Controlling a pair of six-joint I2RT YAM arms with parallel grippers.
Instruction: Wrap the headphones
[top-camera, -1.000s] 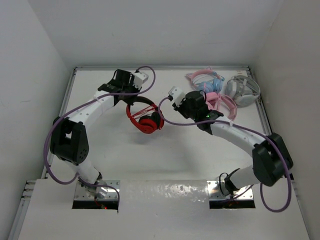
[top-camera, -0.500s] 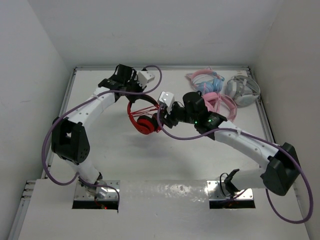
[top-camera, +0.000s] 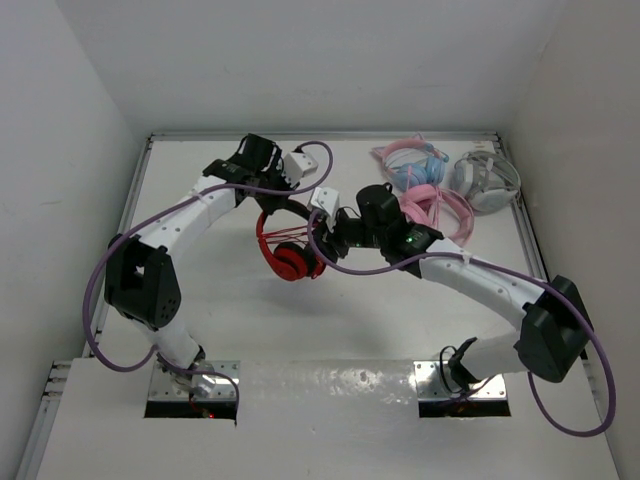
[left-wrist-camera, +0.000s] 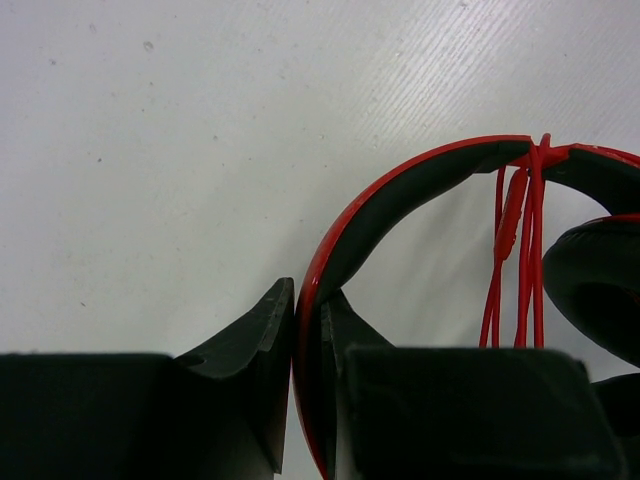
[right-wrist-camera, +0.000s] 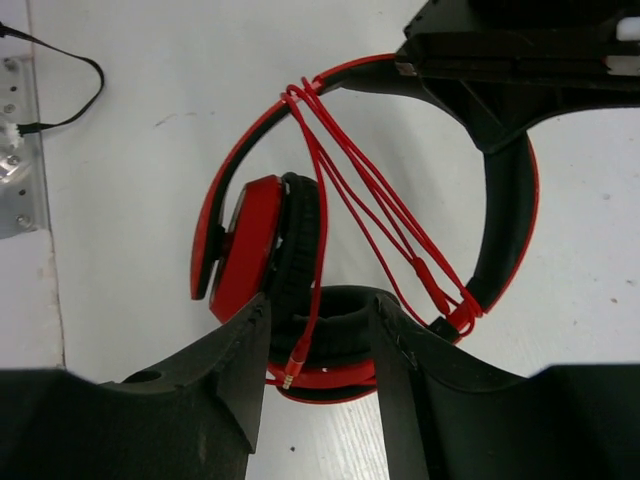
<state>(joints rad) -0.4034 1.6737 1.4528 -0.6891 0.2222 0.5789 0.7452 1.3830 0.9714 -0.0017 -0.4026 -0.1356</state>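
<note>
The red headphones (top-camera: 288, 262) are held up above the white table (top-camera: 220, 310), at its middle and a little toward the far side, between the two arms. The left gripper (left-wrist-camera: 308, 295) is clamped on the headband (left-wrist-camera: 400, 195). The right gripper (right-wrist-camera: 318, 320) hangs over the ear cups (right-wrist-camera: 262, 245) with its fingers apart. The plug end of the cable (right-wrist-camera: 370, 215), which is looped across the band, lies between them.

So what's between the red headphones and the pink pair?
In the top view, the right arm's wrist, its claw at the red headphones.
</note>
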